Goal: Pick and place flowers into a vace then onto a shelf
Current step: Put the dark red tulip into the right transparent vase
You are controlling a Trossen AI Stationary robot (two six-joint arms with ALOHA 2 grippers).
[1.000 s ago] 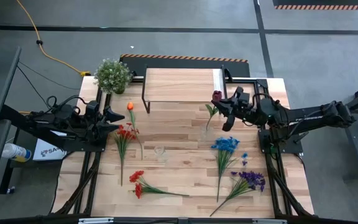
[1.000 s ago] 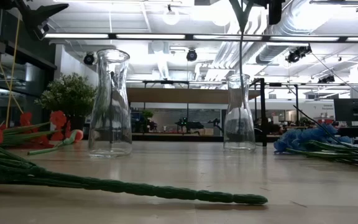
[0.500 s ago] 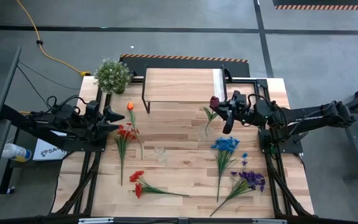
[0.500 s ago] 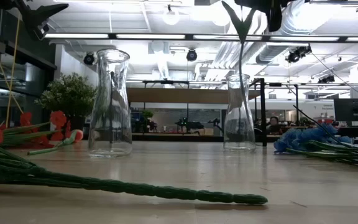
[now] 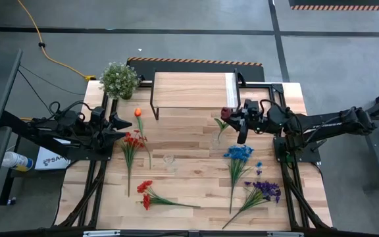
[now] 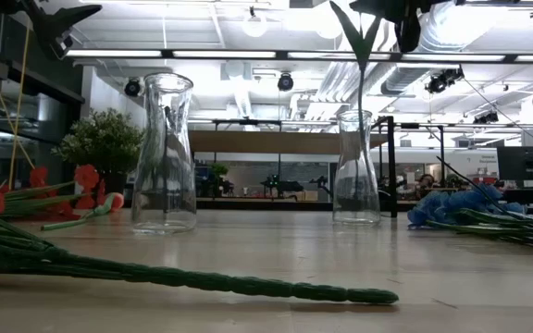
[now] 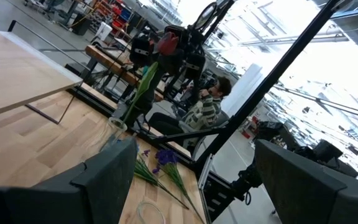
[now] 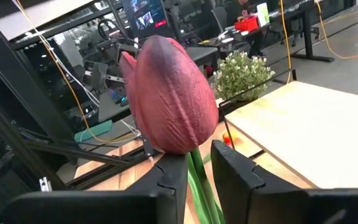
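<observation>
The right gripper [image 5: 234, 117], right of centre in the high view, pinches the stem of a dark red bud [image 8: 169, 93]; in the right wrist view the stem runs down between the two fingers with the bud standing just above them. In the low view the stem [image 6: 359, 88] hangs from the top of the frame into the mouth of the right-hand vase [image 6: 356, 168], its tip seemingly only just inside the neck. A second vase [image 6: 165, 153] stands empty at left of that view. The shelf [image 5: 193, 90] sits at upper centre of the high view with nothing on it. Other flowers lie on the table: red bunches [image 5: 132, 141] and an orange tulip [image 5: 137, 112] at left, blue [image 5: 238, 153] and purple [image 5: 264, 190] sprays at lower right. The left gripper [image 5: 120, 126] waits at mid-left, fingers spread and holding nothing

Risks, as I judge them: the neck is narrow, so any sideways drift while lowering could catch the leaf [image 6: 357, 37] or stem on the rim and tip the light glass vase. Letting go with so little stem inside could let the top-heavy bud swing out and drag the stem free. A bent stem could also push the vase along the table. Later, carrying a clear vase to the shelf risks a poor grip on smooth glass
</observation>
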